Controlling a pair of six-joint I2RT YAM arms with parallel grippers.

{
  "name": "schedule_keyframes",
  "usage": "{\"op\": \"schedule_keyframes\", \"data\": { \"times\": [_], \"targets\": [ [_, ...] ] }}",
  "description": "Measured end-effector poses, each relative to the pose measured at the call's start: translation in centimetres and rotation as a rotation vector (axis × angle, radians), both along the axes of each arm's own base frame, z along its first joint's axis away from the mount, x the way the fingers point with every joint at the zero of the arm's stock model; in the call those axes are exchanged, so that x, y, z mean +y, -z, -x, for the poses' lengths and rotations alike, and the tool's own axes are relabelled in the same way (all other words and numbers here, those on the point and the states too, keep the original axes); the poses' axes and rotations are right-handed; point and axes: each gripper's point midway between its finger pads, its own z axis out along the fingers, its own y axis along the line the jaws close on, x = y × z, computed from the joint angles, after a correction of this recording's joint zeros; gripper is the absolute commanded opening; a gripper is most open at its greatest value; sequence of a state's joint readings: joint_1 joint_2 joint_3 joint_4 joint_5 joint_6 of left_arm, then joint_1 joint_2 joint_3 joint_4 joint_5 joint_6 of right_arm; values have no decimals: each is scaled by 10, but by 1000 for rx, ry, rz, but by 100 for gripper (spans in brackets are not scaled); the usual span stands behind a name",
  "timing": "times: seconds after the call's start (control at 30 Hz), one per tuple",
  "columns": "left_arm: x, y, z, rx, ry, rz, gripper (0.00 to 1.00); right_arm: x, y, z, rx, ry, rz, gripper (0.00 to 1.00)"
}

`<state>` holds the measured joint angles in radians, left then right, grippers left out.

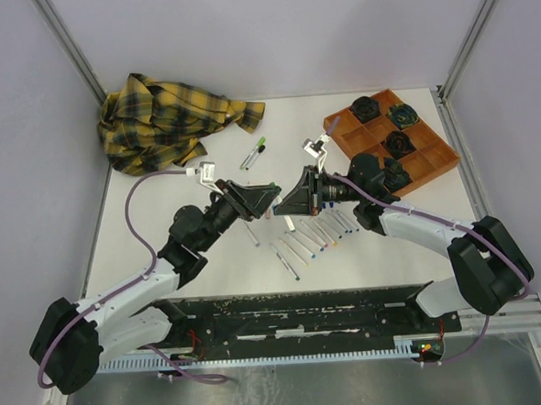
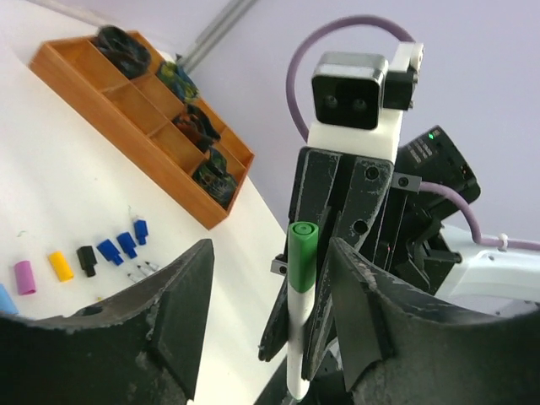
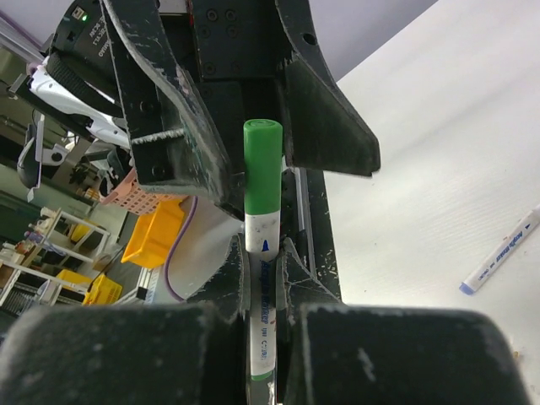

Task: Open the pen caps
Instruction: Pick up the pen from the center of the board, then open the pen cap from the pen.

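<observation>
Right up close, our right gripper (image 3: 263, 283) is pinching a white pen (image 3: 261, 245) by its white part. We see the green cap (image 3: 262, 164) still on the pen, poking up between the fingers of our left gripper (image 2: 270, 261). Those fingers are spread wide, one on each side of the cap. Both grippers meet above the table (image 1: 228, 260). Loose caps (image 2: 110, 251) in pink, yellow, black and blue lie on the table near the orange tray (image 2: 160, 177).

Green cap (image 3: 262, 164), white pen (image 3: 261, 240)
</observation>
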<state>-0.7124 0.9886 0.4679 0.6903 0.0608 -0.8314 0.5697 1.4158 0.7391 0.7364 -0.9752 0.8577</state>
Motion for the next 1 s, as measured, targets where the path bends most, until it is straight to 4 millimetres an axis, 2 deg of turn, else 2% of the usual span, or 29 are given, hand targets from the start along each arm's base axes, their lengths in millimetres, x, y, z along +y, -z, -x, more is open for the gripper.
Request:
{"op": "schedule_keyframes", "data": {
  "times": [0.23,0.73,0.83,1.0],
  "targets": [
    [-15,2,-1,9,84,-6,43,0,-1,1,4,-12,3,0],
    [-13,-2,-2,15,125,26,42,1,0,1,8,-13,5,0],
    [-13,-1,-3,16,126,25,36,1,1,1,11,-14,7,0],
    [-14,-4,-1,8,142,34,19,1,2,1,17,-14,11,0]
  ]
}}
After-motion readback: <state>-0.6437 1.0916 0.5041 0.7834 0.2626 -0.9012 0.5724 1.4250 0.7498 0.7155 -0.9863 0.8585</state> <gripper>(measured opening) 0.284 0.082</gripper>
